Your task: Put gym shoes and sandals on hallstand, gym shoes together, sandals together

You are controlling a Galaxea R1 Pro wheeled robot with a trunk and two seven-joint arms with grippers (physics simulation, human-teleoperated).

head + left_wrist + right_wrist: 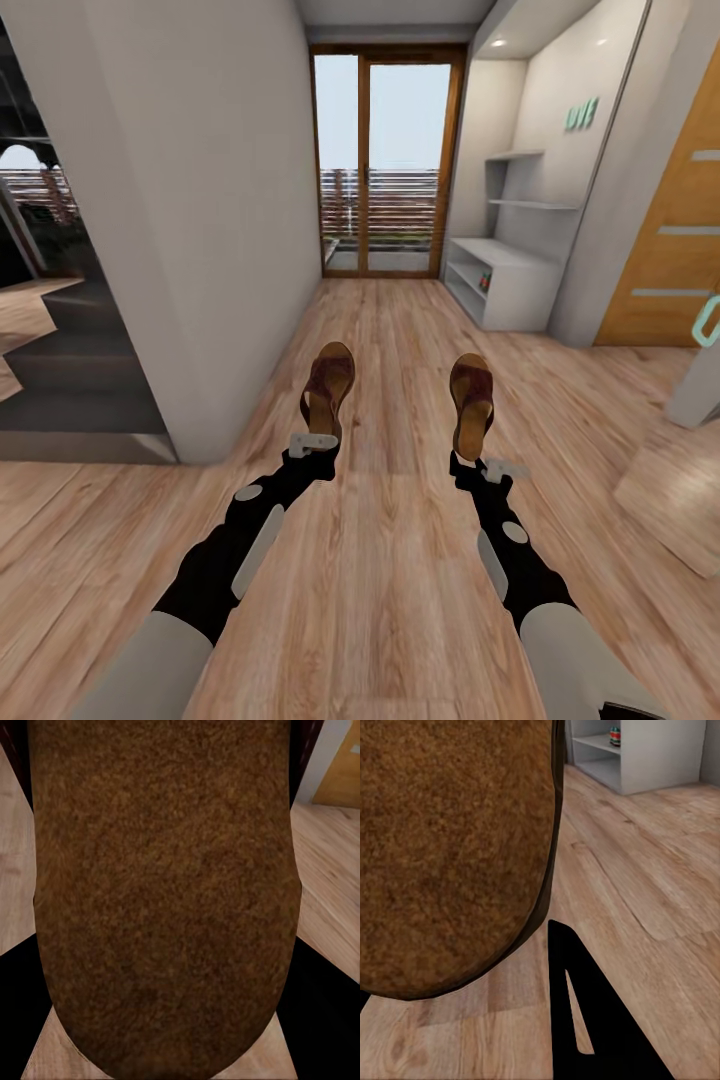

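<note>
Sandals ride clear of the corridor floor (400,520), one (327,385) clamped by its heel in my left gripper (312,442), the other (472,400) in my right gripper (487,466), as I carry both level toward the hallstand (510,285) ahead, meaning to set them side by side.

Left sandal (328,388) heel covers the left gripper (314,441) fingertips; jaw gap not visible. Right sandal (472,402) covers only the left finger of the right gripper (478,462). Hallstand (505,290) lower shelf holds a small coloured item (485,282), too small to identify. Orange door (672,240) cut off at the frame edge.
</note>
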